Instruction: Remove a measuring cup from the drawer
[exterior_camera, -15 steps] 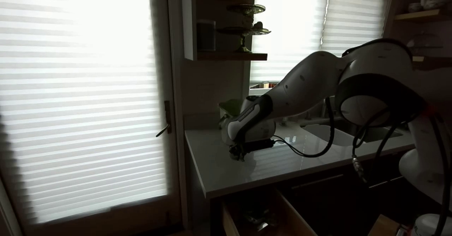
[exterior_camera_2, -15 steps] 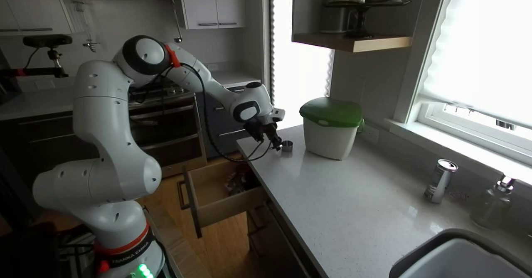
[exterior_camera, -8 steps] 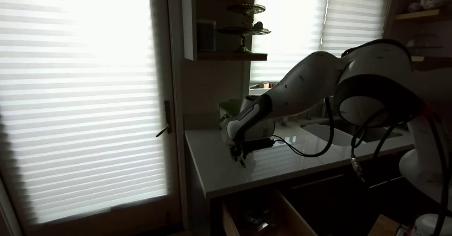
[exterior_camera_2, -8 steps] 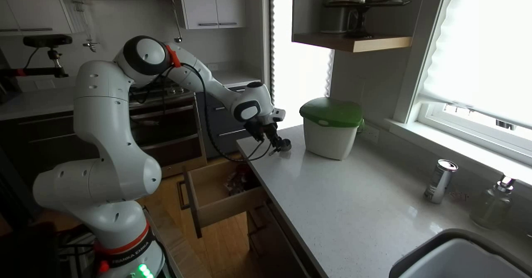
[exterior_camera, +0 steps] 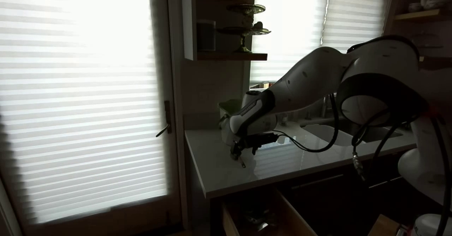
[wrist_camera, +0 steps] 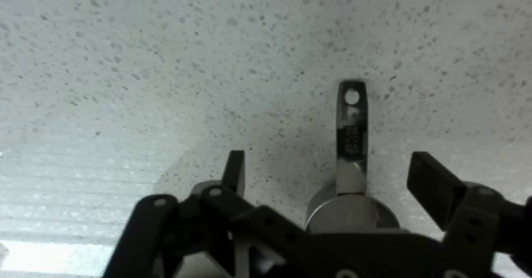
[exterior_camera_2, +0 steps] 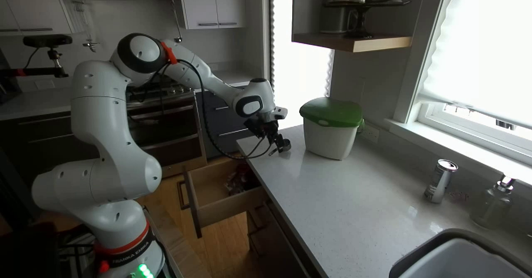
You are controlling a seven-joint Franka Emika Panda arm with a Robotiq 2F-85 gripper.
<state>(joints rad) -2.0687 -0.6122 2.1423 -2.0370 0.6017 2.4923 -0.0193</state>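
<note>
The measuring cup (wrist_camera: 353, 212) is bare metal, polished enough that its handle (wrist_camera: 352, 139) works like a little mirror. The hand (wrist_camera: 332, 180) is dull, matt black. The counter (exterior_camera_2: 353, 211) is smooth and glossy, stone-like with specks, throwing bright reflections. The drawer (exterior_camera_2: 232, 207) has light wood sides, flat unshiny finish. The bin (exterior_camera_2: 328, 141) looks like smooth plastic, lid (exterior_camera_2: 331, 111) included. Over on the right in an exterior view there's a shiny metal can (exterior_camera_2: 440, 181), plus a clear bottle (exterior_camera_2: 490, 208), glass or plastic, can't tell.
</note>
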